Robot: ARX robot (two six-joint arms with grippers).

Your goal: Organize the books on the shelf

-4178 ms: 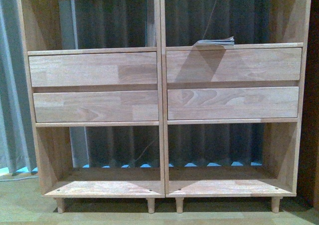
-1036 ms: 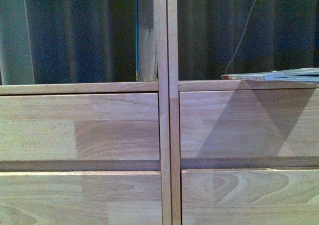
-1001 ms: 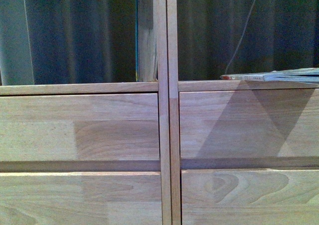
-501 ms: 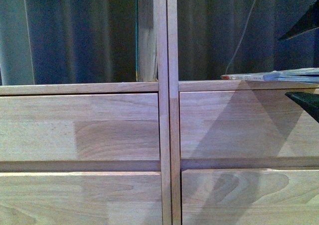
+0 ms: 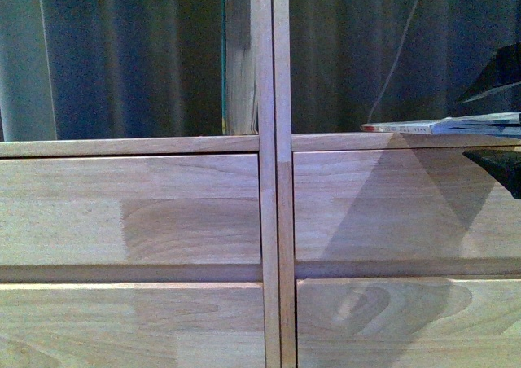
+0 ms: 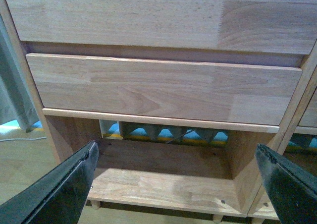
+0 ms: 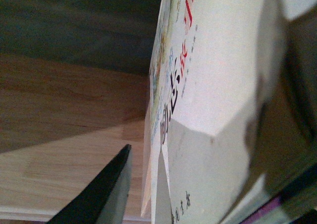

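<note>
Right pincer (image 5: pixel 462 126) spread, turned on its side, straddling books (image 5: pixel 407 127) on shelf (image 5: pixel 163 146), seemingly without contact; left pincer (image 6: pixel 176 148) spread, facing drawers (image 6: pixel 163 87).

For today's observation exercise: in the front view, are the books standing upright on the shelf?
No, the books lie flat on the shelf board just above the upper right drawer.
</note>
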